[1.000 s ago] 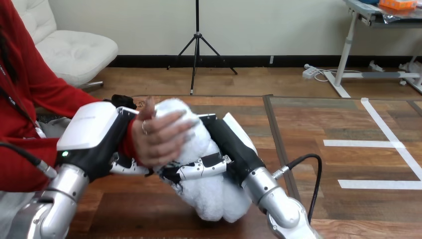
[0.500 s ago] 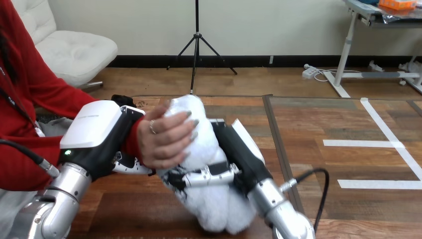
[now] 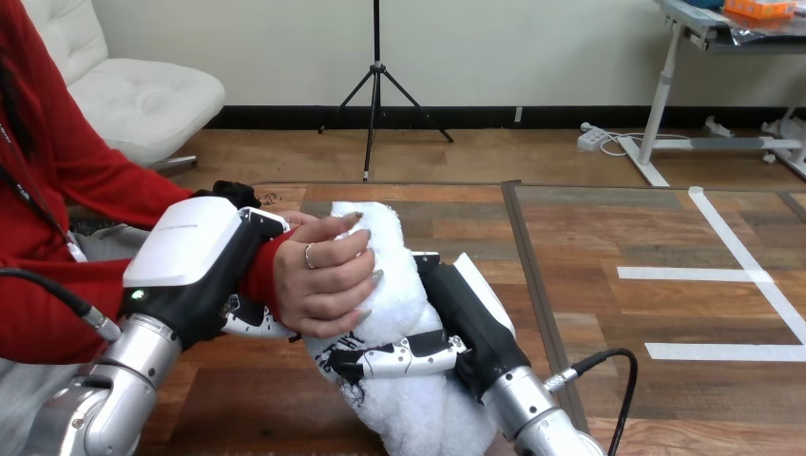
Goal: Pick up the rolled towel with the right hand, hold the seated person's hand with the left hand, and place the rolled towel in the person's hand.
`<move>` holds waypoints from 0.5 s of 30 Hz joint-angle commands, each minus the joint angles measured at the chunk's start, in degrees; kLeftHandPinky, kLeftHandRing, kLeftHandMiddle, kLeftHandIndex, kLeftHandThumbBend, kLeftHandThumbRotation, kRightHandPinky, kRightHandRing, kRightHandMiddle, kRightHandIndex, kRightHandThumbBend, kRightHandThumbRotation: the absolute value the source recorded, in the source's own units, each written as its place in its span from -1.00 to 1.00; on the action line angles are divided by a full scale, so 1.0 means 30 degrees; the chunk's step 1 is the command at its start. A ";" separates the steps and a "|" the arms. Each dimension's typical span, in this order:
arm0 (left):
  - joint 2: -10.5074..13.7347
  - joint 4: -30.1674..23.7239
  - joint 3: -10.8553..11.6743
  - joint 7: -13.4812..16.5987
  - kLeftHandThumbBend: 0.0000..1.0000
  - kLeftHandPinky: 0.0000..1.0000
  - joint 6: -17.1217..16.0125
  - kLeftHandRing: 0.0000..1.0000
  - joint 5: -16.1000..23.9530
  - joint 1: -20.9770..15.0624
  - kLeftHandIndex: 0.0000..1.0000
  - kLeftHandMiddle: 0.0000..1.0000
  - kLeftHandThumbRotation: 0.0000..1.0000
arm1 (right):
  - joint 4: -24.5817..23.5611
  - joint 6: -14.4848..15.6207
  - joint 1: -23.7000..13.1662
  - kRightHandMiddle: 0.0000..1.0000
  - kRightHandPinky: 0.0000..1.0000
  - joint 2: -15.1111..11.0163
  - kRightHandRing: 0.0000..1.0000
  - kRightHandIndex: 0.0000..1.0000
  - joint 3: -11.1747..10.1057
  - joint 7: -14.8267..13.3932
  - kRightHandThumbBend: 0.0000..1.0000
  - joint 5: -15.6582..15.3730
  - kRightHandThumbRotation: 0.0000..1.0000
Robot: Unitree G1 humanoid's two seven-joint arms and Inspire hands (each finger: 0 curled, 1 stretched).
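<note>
Head view, counts: 1 table, 2 robot arms, 1 towel, 2 robot hands, 1 person's hand.

- Table (image 3: 247,399): one, wooden, bare wood showed below the left hand.
- Arms: two. Left forearm (image 3: 124,380) came up from the bottom-left corner, right forearm (image 3: 523,408) from the bottom edge, right of centre.
- Rolled towel (image 3: 397,290): one, white, fluffy, off vertical with its top leaning toward the left hand. It sat between the two robot hands, right against the right hand's palm side. Couldn't tell if its bottom end touched the table.
- Left hand (image 3: 195,252): white back shell facing up, just left of the person's hand. It was clasped on the person's wrist at the red cuff, with its fingers (image 3: 249,323) curled underneath.
- Right hand (image 3: 461,318): just right of the towel, gripping it, with its fingers (image 3: 404,359) wrapped across the lower-middle of the roll, below the person's hand.
- Person's hand (image 3: 323,280): one, between the left hand and the towel, fingers closed around the towel's upper half, fingertips pressed into the pile.

So the robot's right hand and the person's hand were both on the towel, person's above, robot's below, close together.
</note>
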 commanded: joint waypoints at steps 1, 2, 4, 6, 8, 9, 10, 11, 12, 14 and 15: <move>-0.0336 -0.0127 -0.0235 0.0526 0.70 -0.41 -0.0792 -0.33 -0.0269 -0.2821 -0.20 -0.24 -1.00 | -0.5454 -0.0504 -0.1471 -0.32 -0.62 0.0448 -0.51 -0.22 0.0964 0.1122 0.65 0.1011 -0.92; -0.0337 -0.0159 -0.0232 0.0486 0.70 -0.40 -0.0764 -0.33 -0.0268 -0.2812 -0.19 -0.24 -1.00 | -0.5524 -0.0446 -0.1458 -0.32 -0.62 0.0441 -0.51 -0.21 0.0955 0.1136 0.65 0.1010 -0.92; -0.0338 -0.0018 -0.0194 0.0568 0.70 -0.40 -0.1031 -0.33 -0.0412 -0.2797 -0.19 -0.24 -1.00 | -0.5514 -0.0445 -0.1517 -0.32 -0.63 0.0426 -0.51 -0.21 0.0899 0.1066 0.66 0.0907 -0.92; -0.0316 0.0014 -0.0188 0.0665 0.70 -0.40 -0.1136 -0.33 -0.0359 -0.2774 -0.19 -0.24 -1.00 | -0.5556 -0.0360 -0.1532 -0.33 -0.63 0.0442 -0.51 -0.21 0.0854 0.1034 0.66 0.0864 -0.91; -0.0291 -0.0026 -0.0198 0.0732 0.70 -0.39 -0.1122 -0.33 -0.0213 -0.2751 -0.19 -0.24 -1.00 | -0.5641 -0.0231 -0.1511 -0.33 -0.63 0.0469 -0.52 -0.22 0.0825 0.1037 0.67 0.0865 -0.91; -0.0307 0.0026 -0.0182 0.0773 0.70 -0.39 -0.1202 -0.33 -0.0253 -0.2741 -0.20 -0.24 -1.00 | -0.5627 -0.0197 -0.1529 -0.33 -0.63 0.0454 -0.52 -0.22 0.0797 0.1010 0.67 0.0809 -0.91; -0.0324 0.0075 -0.0165 0.0793 0.71 -0.39 -0.1269 -0.33 -0.0304 -0.2737 -0.20 -0.24 -1.00 | -0.5621 -0.0175 -0.1539 -0.33 -0.63 0.0441 -0.52 -0.21 0.0778 0.0997 0.67 0.0766 -0.91; -0.0336 0.0109 -0.0152 0.0806 0.71 -0.39 -0.1316 -0.33 -0.0336 -0.2734 -0.20 -0.24 -1.00 | -0.5625 -0.0153 -0.1543 -0.33 -0.63 0.0433 -0.52 -0.21 0.0766 0.0989 0.67 0.0737 -0.91; -0.0341 0.0067 -0.0133 0.0766 0.71 -0.39 -0.1306 -0.33 -0.0367 -0.2703 -0.20 -0.24 -1.00 | -0.5577 -0.0162 -0.1571 -0.33 -0.63 0.0423 -0.52 -0.21 0.0747 0.0977 0.67 0.0713 -0.91; -0.0344 0.0013 -0.0110 0.0704 0.71 -0.39 -0.1280 -0.33 -0.0383 -0.2676 -0.20 -0.24 -1.00 | -0.5541 -0.0151 -0.1600 -0.34 -0.64 0.0417 -0.52 -0.21 0.0730 0.0972 0.67 0.0701 -0.91; -0.0348 -0.0114 -0.0087 0.0618 0.71 -0.38 -0.1199 -0.33 -0.0398 -0.2624 -0.20 -0.24 -1.00 | -0.5530 -0.0110 -0.1599 -0.34 -0.64 0.0401 -0.52 -0.21 0.0716 0.0955 0.67 0.0672 -0.92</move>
